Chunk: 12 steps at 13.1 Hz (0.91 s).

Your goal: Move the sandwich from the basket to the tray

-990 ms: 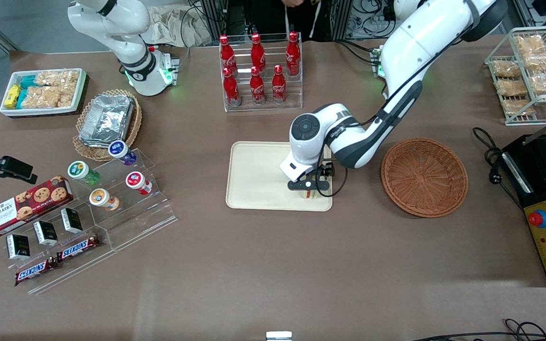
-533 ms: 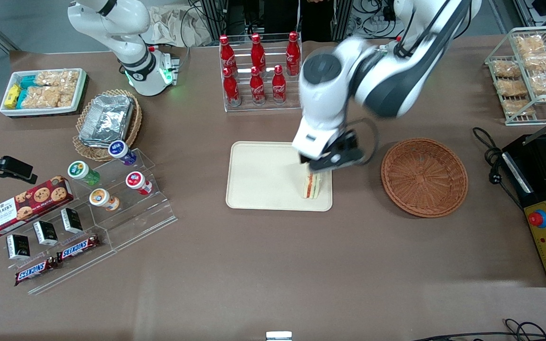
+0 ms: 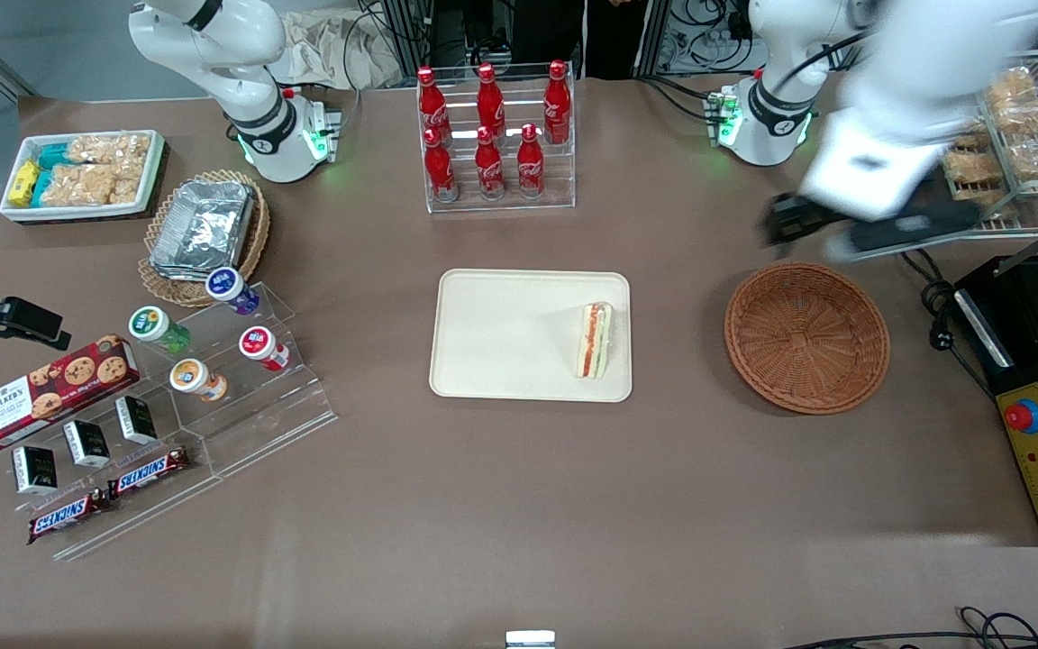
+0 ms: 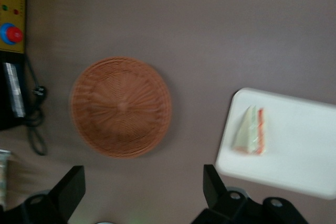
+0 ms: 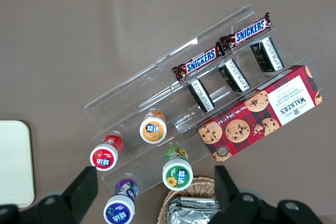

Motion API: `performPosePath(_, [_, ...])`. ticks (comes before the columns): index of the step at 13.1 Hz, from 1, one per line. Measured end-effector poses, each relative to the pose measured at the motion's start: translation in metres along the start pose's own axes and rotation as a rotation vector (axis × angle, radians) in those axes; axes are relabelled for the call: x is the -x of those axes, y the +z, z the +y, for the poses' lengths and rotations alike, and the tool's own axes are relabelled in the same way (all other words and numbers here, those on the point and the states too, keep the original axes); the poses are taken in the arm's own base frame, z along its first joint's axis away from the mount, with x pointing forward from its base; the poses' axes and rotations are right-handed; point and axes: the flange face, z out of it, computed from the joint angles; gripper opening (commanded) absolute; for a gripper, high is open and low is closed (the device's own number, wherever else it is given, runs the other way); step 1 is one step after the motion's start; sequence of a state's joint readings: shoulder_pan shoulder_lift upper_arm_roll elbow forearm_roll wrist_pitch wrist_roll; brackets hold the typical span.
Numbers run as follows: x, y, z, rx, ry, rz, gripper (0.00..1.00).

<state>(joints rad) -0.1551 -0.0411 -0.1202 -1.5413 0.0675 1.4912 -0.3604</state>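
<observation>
Sandwich lies on tray; empty gripper, fingers spread, hangs above wicker basket, well apart from it.

White-shelled arm with green-lit base ring, black cable, and black two-fingered pincer.

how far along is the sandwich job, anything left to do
It looks essentially done. The sandwich lies on the tray, near the edge closest to the basket, which holds nothing. The hand is open, carries nothing, and is up above the table, nearer to the front camera than the basket. Nothing visible remains to do.
</observation>
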Motion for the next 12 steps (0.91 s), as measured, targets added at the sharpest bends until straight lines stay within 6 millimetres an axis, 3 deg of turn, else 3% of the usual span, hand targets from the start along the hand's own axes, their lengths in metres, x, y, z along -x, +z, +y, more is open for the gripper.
performPosePath(1, [-0.002,-0.007,-0.042,0.017,0.073,-0.016,1.00])
performPosePath(2, [-0.004,-0.010,-0.071,0.032,0.123,-0.020,1.00])
performPosePath(3, [-0.005,-0.009,-0.083,0.042,0.150,-0.021,1.00])
performPosePath(7, [-0.012,0.004,-0.068,0.051,0.184,-0.041,1.00])
performPosePath(12, [-0.014,0.007,-0.072,0.041,0.177,-0.045,1.00])
